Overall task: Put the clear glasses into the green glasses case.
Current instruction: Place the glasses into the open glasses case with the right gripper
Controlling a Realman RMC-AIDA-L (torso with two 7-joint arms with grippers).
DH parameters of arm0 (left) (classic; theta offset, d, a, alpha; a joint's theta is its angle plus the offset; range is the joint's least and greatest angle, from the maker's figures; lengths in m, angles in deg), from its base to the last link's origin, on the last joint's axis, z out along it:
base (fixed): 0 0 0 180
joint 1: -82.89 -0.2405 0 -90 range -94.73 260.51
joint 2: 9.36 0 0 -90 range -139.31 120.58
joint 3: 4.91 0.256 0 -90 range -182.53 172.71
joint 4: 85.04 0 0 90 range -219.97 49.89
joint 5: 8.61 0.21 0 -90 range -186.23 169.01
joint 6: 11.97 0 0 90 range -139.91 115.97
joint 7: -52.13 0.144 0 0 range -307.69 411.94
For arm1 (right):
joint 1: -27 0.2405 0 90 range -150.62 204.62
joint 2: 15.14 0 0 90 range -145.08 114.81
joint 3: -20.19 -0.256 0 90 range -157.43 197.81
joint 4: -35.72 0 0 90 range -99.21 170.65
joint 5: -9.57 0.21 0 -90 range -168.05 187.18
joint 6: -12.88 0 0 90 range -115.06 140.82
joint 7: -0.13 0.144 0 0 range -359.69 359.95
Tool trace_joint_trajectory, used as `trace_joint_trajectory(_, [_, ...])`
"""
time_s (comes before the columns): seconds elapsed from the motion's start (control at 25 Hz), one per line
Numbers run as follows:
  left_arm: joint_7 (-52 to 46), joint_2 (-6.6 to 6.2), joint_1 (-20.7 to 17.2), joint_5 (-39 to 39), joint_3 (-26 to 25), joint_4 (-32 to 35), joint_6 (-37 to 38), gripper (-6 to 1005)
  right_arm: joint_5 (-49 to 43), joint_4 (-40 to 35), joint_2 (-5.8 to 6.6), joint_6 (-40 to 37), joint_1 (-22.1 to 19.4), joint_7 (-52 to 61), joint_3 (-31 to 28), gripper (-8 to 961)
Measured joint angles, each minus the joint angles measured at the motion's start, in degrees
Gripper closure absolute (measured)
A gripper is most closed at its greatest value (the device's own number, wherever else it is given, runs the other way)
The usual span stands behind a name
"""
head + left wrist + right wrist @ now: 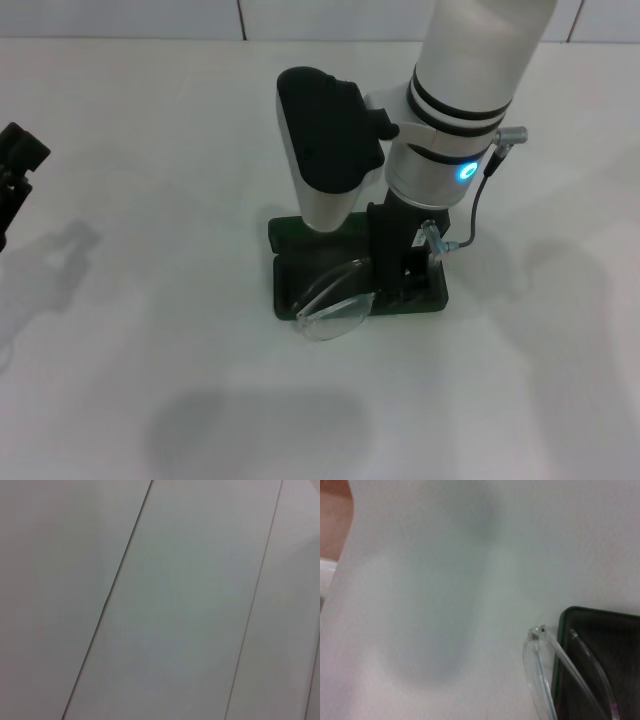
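The green glasses case lies open on the white table, its dark lining facing up. The clear glasses are tilted over it: one lens hangs past the case's front rim, and a cable connector sticks out beside the right wrist. My right gripper reaches straight down into the case and is closing on the glasses. In the right wrist view the clear glasses cross the rim of the case. My left gripper is parked at the far left edge.
The white table stretches around the case on all sides. The right arm's white and black forearm covers the back of the case. The left wrist view shows only pale panels with seams.
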Motion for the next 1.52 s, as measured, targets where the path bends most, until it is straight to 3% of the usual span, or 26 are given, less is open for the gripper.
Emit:
trace_joint_trajectory(0.72, [0.0, 0.09, 0.0, 0.79, 0.0, 0.0, 0.0, 749, 0.05, 0.05, 0.0, 1.65, -0.47, 0.93, 0.84, 830])
trace_joint_trajectory(0.92, [0.0, 0.09, -0.08, 0.8, 0.0, 0.0, 0.0, 749, -0.17, -0.73, 0.0, 1.17, -0.39, 1.91, 0.68, 895])
trace_joint_trajectory(1.52, [0.0, -0.36, -0.61, 0.44, 0.0, -0.01, 1.0, 749, -1.54, -7.17, -0.01, -0.59, -1.5, 5.8, -0.1, 897])
